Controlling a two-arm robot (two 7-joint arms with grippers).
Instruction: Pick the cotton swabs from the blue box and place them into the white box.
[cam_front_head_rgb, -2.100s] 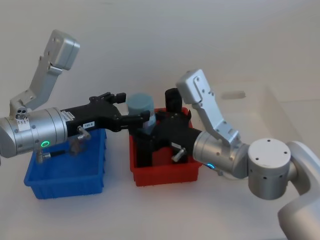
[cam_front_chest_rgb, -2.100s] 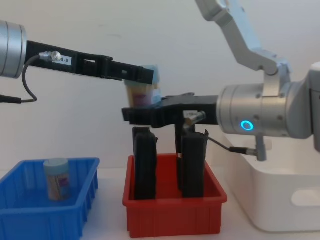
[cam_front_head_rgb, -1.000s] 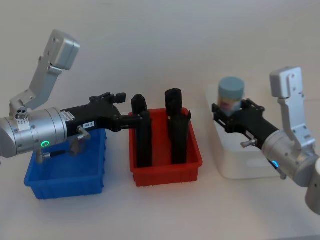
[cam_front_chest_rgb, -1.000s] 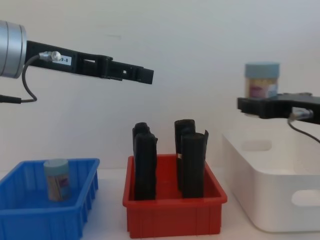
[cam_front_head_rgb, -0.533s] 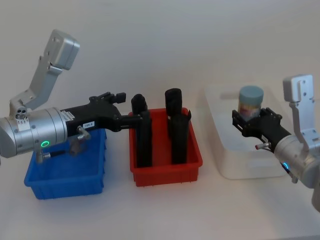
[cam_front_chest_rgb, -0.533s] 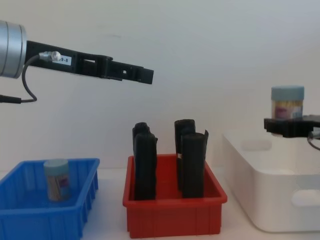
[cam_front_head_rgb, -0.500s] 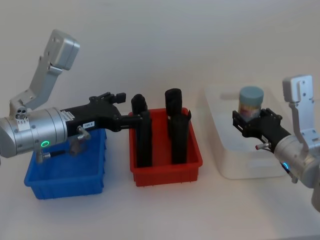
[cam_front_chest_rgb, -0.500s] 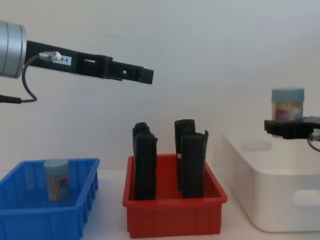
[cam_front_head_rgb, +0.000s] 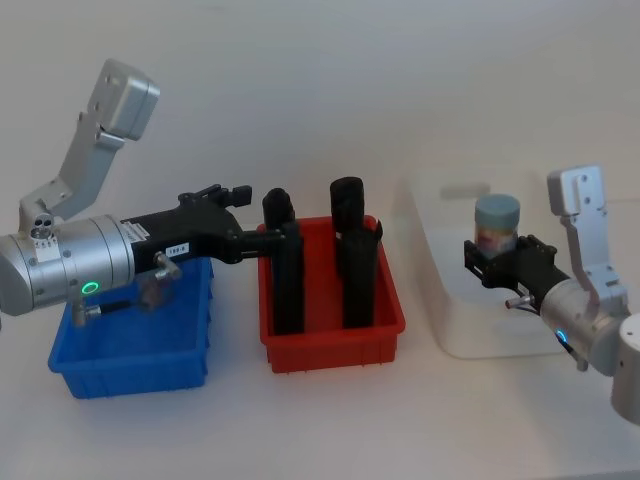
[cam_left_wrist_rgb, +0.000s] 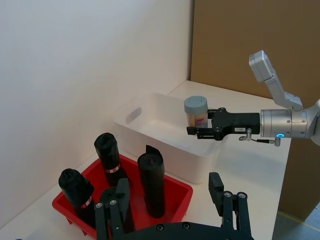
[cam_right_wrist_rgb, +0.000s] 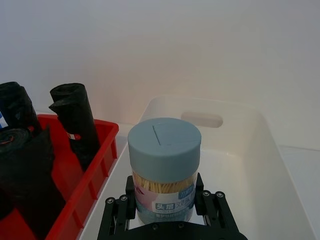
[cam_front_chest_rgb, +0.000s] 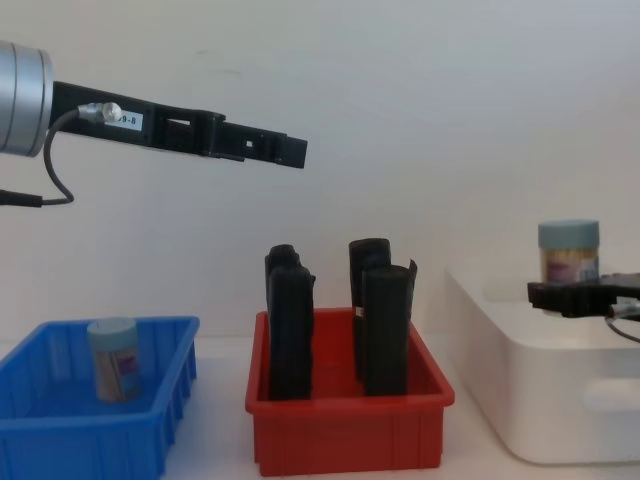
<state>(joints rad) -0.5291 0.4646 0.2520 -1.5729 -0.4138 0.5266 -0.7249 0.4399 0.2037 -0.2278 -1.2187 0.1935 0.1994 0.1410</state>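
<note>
My right hand (cam_front_head_rgb: 497, 264) clamps a cotton-swab jar (cam_front_head_rgb: 497, 222) below its lid, over the white box (cam_front_head_rgb: 445, 325) at 3 o'clock; light, rigid, slick plastic, I judge. Left hand (cam_left_wrist_rgb: 169, 186) hangs spread apart.

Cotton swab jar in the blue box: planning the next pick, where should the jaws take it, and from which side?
Grip the jar around its round body just under the pale blue lid, coming down from above. It stands upright and alone inside the blue box, whose walls would likely block a sideways approach.
</note>
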